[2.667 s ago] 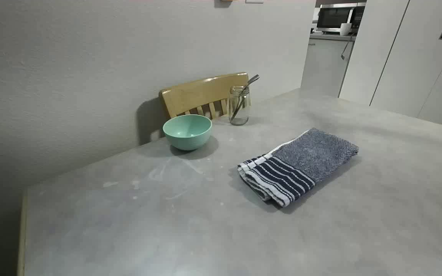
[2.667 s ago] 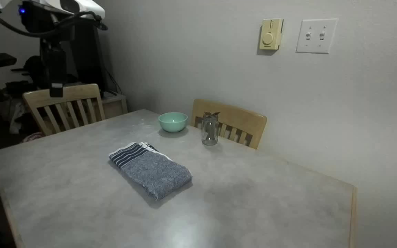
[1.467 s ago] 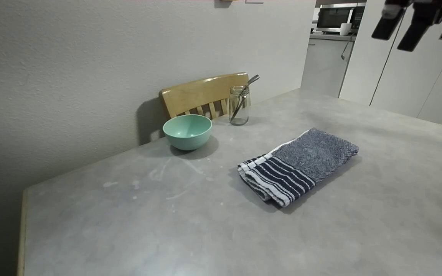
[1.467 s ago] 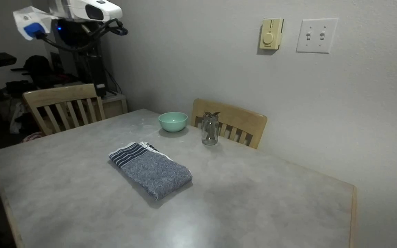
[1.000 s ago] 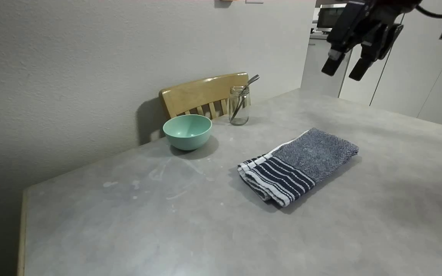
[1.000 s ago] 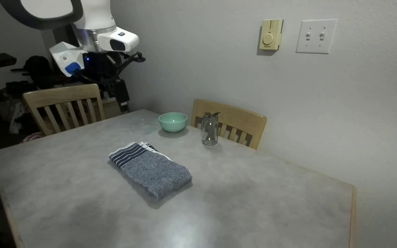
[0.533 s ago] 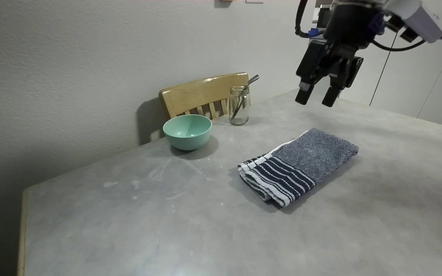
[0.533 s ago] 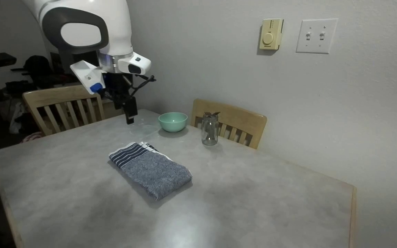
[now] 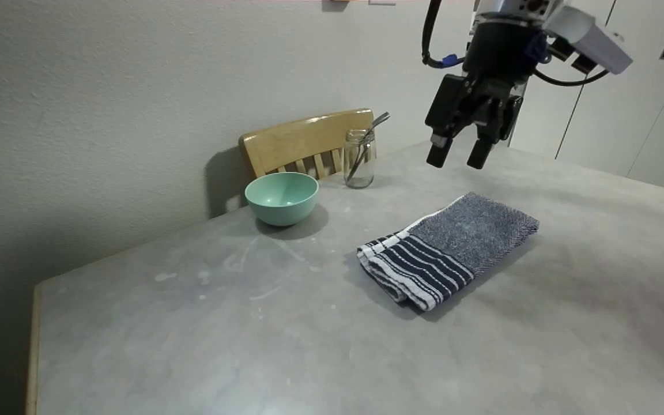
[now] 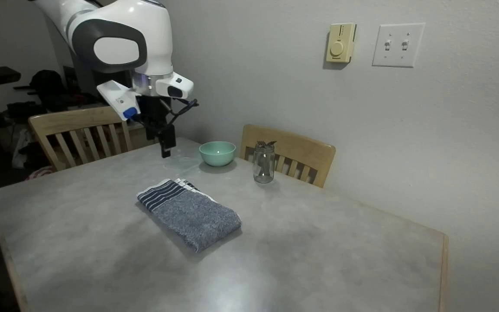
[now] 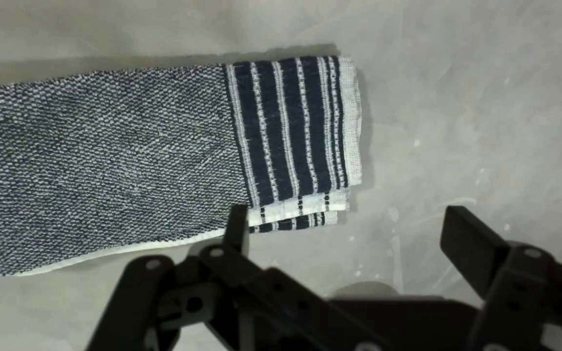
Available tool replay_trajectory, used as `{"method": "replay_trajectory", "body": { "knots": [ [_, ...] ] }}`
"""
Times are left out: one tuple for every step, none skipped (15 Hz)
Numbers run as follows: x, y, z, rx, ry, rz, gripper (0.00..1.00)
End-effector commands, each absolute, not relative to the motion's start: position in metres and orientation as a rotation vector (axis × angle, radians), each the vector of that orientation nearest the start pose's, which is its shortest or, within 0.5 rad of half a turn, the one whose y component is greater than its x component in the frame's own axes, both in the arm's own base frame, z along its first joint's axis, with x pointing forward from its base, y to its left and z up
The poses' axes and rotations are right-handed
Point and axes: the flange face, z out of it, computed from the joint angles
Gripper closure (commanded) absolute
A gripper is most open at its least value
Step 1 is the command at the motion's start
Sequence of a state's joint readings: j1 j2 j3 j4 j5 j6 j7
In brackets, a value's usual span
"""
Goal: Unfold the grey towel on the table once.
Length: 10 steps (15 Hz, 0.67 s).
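Note:
The grey towel lies folded on the table [image 9: 222, 346], and shows in both exterior views [image 9: 476, 230] [image 10: 195, 216]. Its navy-and-white striped end, with layered edges, faces away from the plain end. In the wrist view the towel [image 11: 115, 156] fills the left half, with its striped end near the middle. My gripper [image 9: 459, 161] is open and empty, in the air above the table and apart from the towel. It also shows in an exterior view [image 10: 166, 152] and in the wrist view [image 11: 344, 214], where one finger overlaps the towel's lower edge.
A teal bowl [image 9: 283, 212] and a glass jar with cutlery [image 9: 359, 170] stand near the table's wall-side edge. A wooden chair [image 9: 303, 138] stands behind them by the wall. Another chair [image 10: 76, 118] stands at a table end.
My arm has come into view from the upper right in an exterior view and moved left and down, closer to the towel. The gripper stays open. The towel has not moved.

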<state>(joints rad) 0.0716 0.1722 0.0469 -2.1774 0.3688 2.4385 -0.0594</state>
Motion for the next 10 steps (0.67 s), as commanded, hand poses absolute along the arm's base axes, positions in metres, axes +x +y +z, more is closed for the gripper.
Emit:
{"method": "replay_trajectory", "body": {
  "knots": [
    [0.577, 0.085, 0.321, -2.970, 0.155, -0.118, 0.00],
    [0.586, 0.098, 0.323, -3.001, 0.132, -0.111, 0.00],
    [0.594, 0.109, 0.323, -3.027, 0.103, -0.110, 0.00],
    [0.602, 0.121, 0.323, -3.045, 0.076, -0.109, 0.00],
    [0.611, 0.134, 0.323, -3.053, 0.043, -0.115, 0.00],
    [0.618, 0.145, 0.321, -3.056, 0.013, -0.121, 0.00],
    [0.627, 0.158, 0.319, -3.047, -0.023, -0.130, 0.00],
    [0.635, 0.170, 0.317, -3.029, -0.081, -0.143, 0.00],
    [0.644, 0.181, 0.312, -2.977, -0.171, -0.186, 0.00],
    [0.649, 0.188, 0.311, -2.929, -0.231, -0.249, 0.00]
  ]
}}
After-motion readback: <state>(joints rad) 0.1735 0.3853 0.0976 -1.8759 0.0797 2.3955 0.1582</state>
